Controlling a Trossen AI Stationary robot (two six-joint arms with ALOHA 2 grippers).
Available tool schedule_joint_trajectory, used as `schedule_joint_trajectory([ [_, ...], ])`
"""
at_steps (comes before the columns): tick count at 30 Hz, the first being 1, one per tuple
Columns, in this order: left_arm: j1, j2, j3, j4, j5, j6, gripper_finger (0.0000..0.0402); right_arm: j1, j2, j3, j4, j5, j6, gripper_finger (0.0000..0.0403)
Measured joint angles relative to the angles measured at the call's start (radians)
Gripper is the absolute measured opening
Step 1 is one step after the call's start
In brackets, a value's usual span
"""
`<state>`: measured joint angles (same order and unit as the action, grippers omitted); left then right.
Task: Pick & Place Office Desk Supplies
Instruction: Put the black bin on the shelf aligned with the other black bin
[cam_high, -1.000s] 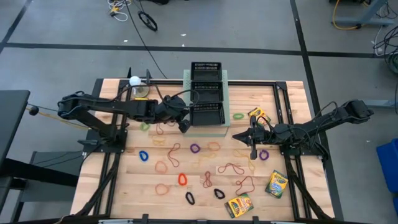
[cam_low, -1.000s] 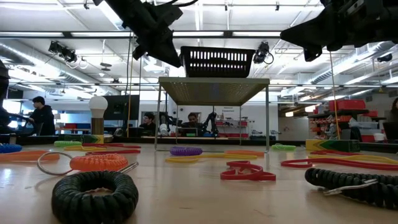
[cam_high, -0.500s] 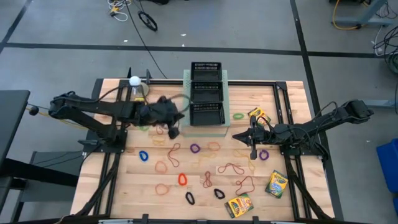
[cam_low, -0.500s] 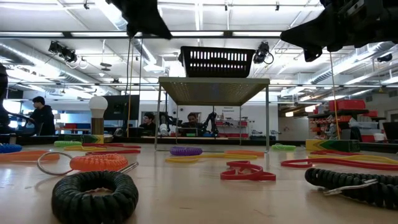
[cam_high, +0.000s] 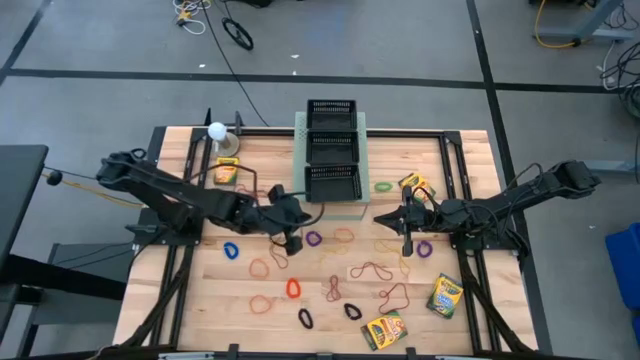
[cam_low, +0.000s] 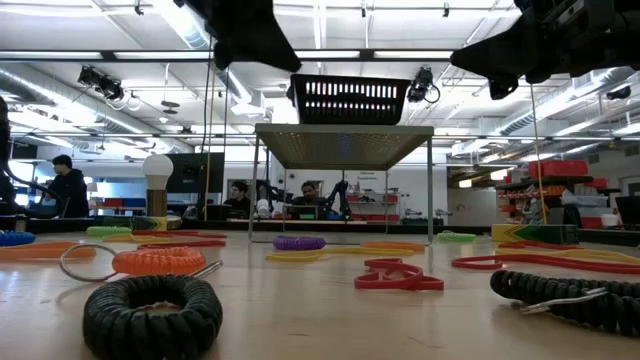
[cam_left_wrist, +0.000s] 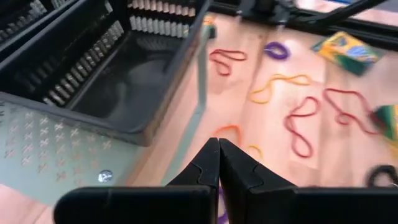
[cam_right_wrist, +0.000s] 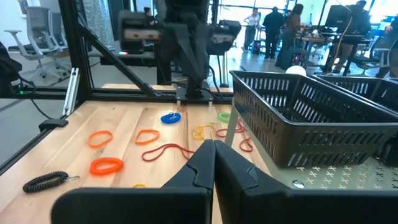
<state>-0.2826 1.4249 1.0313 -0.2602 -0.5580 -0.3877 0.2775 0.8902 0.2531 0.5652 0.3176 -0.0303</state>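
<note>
Judging by the rubber bands (cam_high: 300, 268) and crayon boxes (cam_high: 384, 329) scattered in front of the seemingly empty black mesh trays (cam_high: 332, 160), little is done; left gripper (cam_high: 291, 240) and right gripper (cam_high: 406, 244), both closed on nothing, hover near them.

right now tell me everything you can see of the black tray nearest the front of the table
The front black tray is an open-topped rectangular basket of dark slotted plastic. It looks empty. It sits level on the pale green perforated stand, in line with two more trays behind it. The shut left gripper hovers in front of it, not touching.
</note>
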Motion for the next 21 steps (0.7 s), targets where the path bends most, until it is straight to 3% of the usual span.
schedule_joint_trajectory([
  [9, 0.024, 0.013, 0.000, 0.000, -0.096, -0.038, 0.0007, 0.000, 0.000, 0.000, 0.000, 0.001, 0.000, 0.0009],
  [21, 0.056, 0.013, 0.000, -0.005, -0.098, -0.043, 0.0007, 0.000, 0.000, 0.000, 0.000, 0.001, 0.000, 0.0009],
])
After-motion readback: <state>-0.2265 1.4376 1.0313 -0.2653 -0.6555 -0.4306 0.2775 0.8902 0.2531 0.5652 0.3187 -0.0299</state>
